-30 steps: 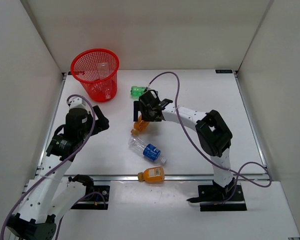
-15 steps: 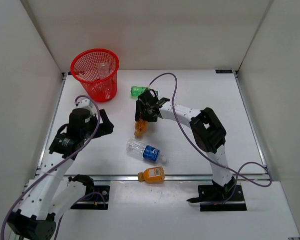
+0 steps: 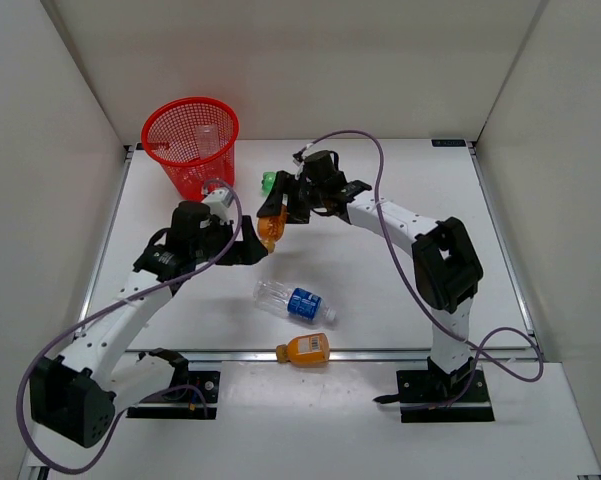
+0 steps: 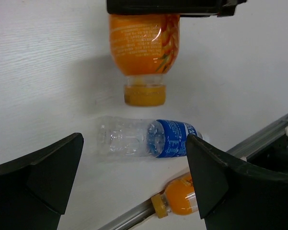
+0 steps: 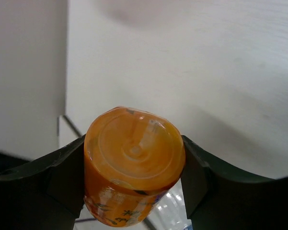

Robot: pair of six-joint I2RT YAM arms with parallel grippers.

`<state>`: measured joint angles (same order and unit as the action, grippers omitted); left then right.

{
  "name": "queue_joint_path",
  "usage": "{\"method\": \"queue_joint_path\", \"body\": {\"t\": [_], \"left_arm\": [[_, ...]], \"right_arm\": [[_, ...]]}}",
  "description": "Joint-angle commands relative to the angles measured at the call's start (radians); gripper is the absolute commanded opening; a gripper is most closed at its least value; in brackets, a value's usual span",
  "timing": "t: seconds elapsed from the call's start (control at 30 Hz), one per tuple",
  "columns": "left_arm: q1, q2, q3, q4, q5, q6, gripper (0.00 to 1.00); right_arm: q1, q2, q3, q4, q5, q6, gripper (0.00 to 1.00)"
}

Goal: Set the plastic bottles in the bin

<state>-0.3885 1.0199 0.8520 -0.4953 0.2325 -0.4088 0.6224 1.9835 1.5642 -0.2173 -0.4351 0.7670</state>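
Bottles: one clear bottle in red mesh bin, far left. Orange bottle clamped in right hand, cap down, mid-desk. Left hand wide, empty, just beside. Left to bin: green bottle, blue-labelled bottle, second orange bottle.

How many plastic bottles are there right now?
5 visible: an orange bottle held in the right gripper, a green bottle just beyond it, a blue-labelled bottle lying mid-table, a second orange bottle at the near edge, a clear bottle in the red bin. Others may be hidden there.

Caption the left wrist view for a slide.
Open left gripper faces an orange bottle held cap-down by the right gripper; a blue-labelled bottle lies on the table.
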Motion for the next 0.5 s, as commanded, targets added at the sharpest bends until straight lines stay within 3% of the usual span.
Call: {"method": "queue_joint_path", "body": {"t": [0.0,0.17,0.27,0.47], "left_arm": [[-0.026,0.06,0.025,0.075,0.092,0.056,0.99],[-0.03,0.092,0.062,0.069,0.143,0.136,0.98],[-0.035,0.088,0.065,0.057,0.087,0.165,0.98],[-0.032,0.1,0.039,0.081,0.106,0.146,0.99]], "right_arm": [[0.023,-0.077,-0.001,0.073,-0.145,0.035,0.2],[0.01,-0.094,-0.006,0.038,-0.178,-0.017,0.18],[0.019,-0.095,0.01,0.019,-0.2,-0.053,0.18],[0.043,-0.103,-0.019,0.044,-0.238,-0.069,0.19]]}}
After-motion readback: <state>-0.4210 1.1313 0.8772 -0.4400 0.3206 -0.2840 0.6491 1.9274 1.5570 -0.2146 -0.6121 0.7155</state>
